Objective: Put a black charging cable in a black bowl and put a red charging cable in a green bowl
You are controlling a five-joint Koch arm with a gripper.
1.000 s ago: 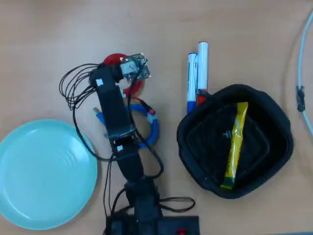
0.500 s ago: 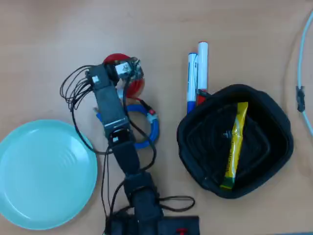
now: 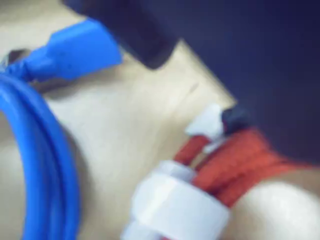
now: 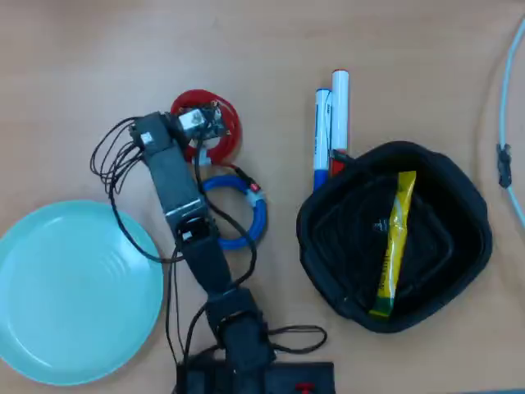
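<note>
Arm swung left over red charging cable (image 4: 223, 123), blue coil (image 4: 254, 215) beside, gripper (image 4: 199, 125) state unclear.

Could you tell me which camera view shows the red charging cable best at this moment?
The overhead view shows it best: the red charging cable appears as a round coil on the table, partly covered by the arm's wrist, just above the blue cable coil. The wrist view gives only a blurred close-up of a few red strands and a white tie.
</note>
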